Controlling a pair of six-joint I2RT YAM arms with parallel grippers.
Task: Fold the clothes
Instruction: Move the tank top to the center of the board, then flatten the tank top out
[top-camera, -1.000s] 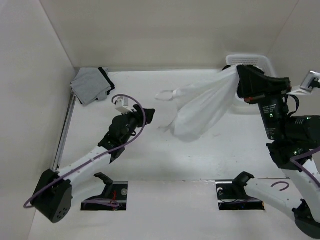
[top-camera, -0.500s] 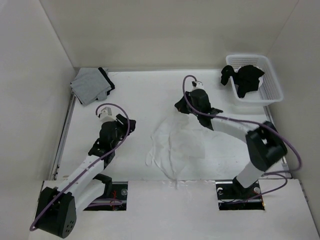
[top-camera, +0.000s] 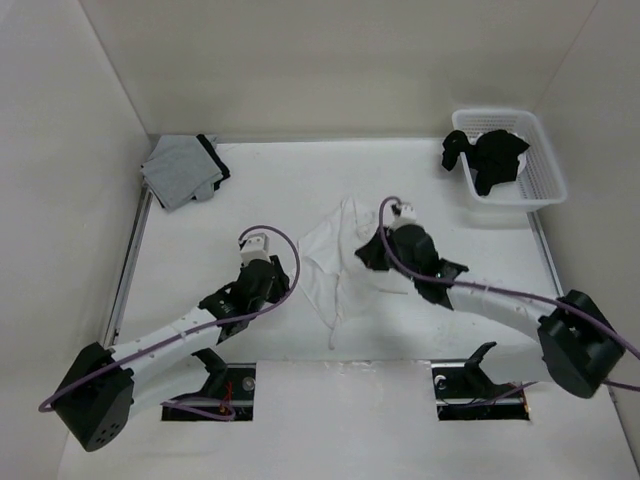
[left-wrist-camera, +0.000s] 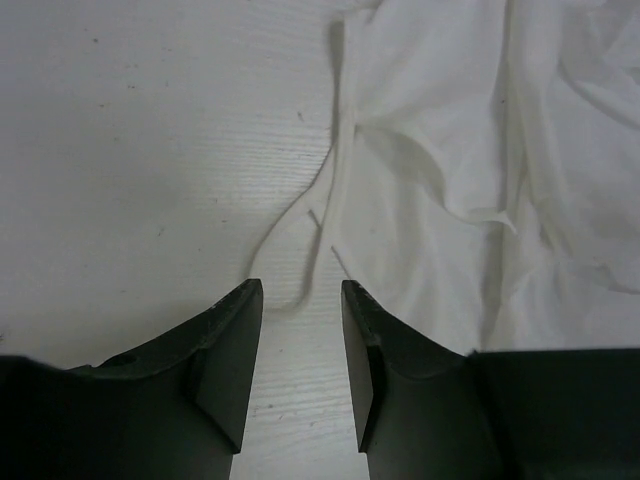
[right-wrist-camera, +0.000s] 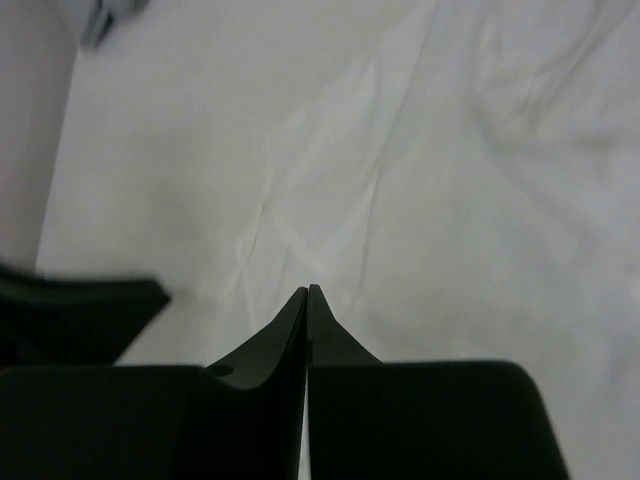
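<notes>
One white plastic basket with slatted walls (top-camera: 545, 175) stands at the far right corner of the table. It holds a heap of black clothes (top-camera: 492, 155), soft and crumpled, with one end draped over the basket's left rim. How many pieces make up the heap cannot be told.

One grey garment with black trim (top-camera: 180, 170) lies folded roughly square at the far left corner, in no container. One thin white fabric garment with narrow shoulder straps (top-camera: 335, 255) lies on the white table (top-camera: 230, 210) near its middle, between the two arms. It is rumpled into soft ridges and creases, and a thin tail runs toward the near edge. The left wrist view shows a faint wood grain in the table's surface.

There are two grippers, each with two dark, smooth, wedge-shaped fingers. The left gripper (left-wrist-camera: 300, 292) sits low at the garment's left edge, its fingers parted by a narrow gap and clamping nothing. One thin strap loop (left-wrist-camera: 283, 222) curves off the garment, and its end lies on the table within that gap. The right gripper (right-wrist-camera: 308, 292) is at the garment's right side, its fingers pressed flat together into a single point over wrinkled white cloth. No fabric shows between them, and whether the tips touch the cloth cannot be told.
</notes>
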